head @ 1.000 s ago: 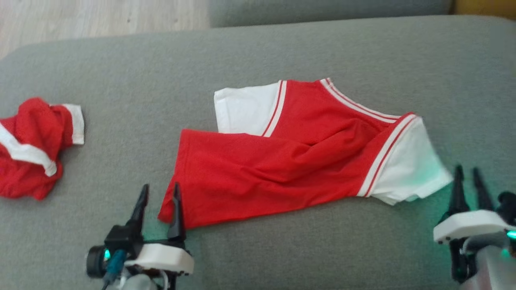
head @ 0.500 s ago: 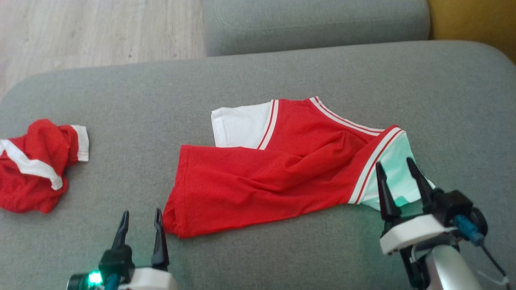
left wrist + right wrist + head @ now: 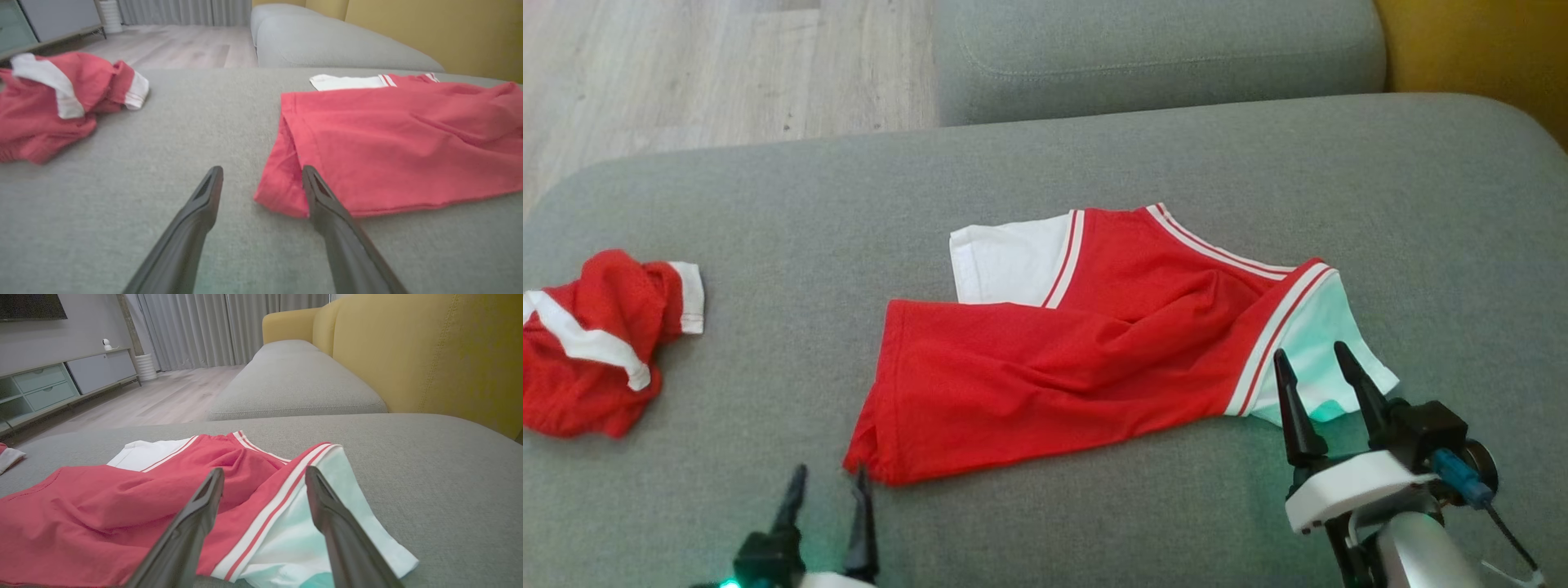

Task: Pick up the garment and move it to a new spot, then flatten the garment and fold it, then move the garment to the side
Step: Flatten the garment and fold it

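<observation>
The left gripper (image 3: 827, 478) and right gripper (image 3: 1309, 355), both spread wide and empty, flank the folded red-and-white garment (image 3: 1045, 367) on a grey cushion (image 3: 1094, 155).

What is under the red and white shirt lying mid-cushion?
Grey sofa cushion shows all around the shirt; its folded red panel overlaps the far white sleeve. Anything else beneath is hidden.

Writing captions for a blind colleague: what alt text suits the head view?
A red shirt with white sleeves lies folded on a grey cushion. The open right gripper is at one sleeve, the open left gripper by the hem corner; a crumpled red garment lies far left.
</observation>
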Available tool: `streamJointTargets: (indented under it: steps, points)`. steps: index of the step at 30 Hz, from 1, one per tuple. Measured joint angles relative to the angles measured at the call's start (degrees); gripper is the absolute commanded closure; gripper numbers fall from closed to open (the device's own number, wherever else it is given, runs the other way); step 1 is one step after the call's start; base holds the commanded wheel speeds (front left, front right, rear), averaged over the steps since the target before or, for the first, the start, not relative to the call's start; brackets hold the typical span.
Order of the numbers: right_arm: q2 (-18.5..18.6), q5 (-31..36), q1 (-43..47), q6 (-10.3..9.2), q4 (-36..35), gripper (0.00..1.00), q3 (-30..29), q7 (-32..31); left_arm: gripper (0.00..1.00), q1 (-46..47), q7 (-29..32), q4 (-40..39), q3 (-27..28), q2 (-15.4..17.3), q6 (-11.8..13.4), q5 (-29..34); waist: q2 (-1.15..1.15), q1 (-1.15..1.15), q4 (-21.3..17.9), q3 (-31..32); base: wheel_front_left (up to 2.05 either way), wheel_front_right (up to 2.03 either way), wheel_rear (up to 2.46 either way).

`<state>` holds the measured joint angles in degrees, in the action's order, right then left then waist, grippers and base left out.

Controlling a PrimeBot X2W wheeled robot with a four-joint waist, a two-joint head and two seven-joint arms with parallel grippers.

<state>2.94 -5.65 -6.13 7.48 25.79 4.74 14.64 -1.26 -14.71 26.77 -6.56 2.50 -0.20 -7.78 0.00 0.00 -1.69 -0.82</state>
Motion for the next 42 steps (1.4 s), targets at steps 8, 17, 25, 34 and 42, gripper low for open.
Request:
streamJointTargets:
  steps: [8, 17, 25, 34, 42]
  points:
    - [-0.12, -0.41, -0.1, 0.0, 0.73, 0.0, -0.34, 0.0, 0.0, 3.12, 0.01, 6.49, -5.22, 0.03, -4.37, -7.35, 0.0, 0.01, -1.01, -2.85, 0.0, 0.0, 0.0]
    - [-0.12, -0.4, -0.27, 0.0, 1.01, 0.0, -1.35, 0.0, 0.0, 4.89, 0.01, 8.66, -8.58, 0.02, -5.99, -10.74, 0.0, 0.01, -1.48, -4.6, 0.0, 0.0, 0.0]
    - [-0.14, -0.8, -0.31, 0.0, 1.43, 0.0, -1.51, 0.0, 0.0, 5.86, 0.0, 9.12, -12.55, 0.09, -6.89, -13.37, 0.0, 0.01, -0.83, -4.68, 0.0, 0.0, 0.0]
    - [-0.15, -1.62, -0.31, 0.0, 1.98, 0.0, -1.63, 0.0, 0.0, 5.72, 0.01, 5.28, -13.78, 0.11, -6.93, -13.91, 0.0, 0.0, 0.07, -4.33, 0.0, 0.0, 0.0]
    - [-0.15, -2.37, -0.31, 0.0, 2.46, 0.0, -1.77, 0.0, 0.0, 5.47, 0.01, 2.03, -13.76, 0.12, -6.94, -13.45, 0.0, 0.0, 0.05, -4.47, 0.0, 0.0, 0.0]
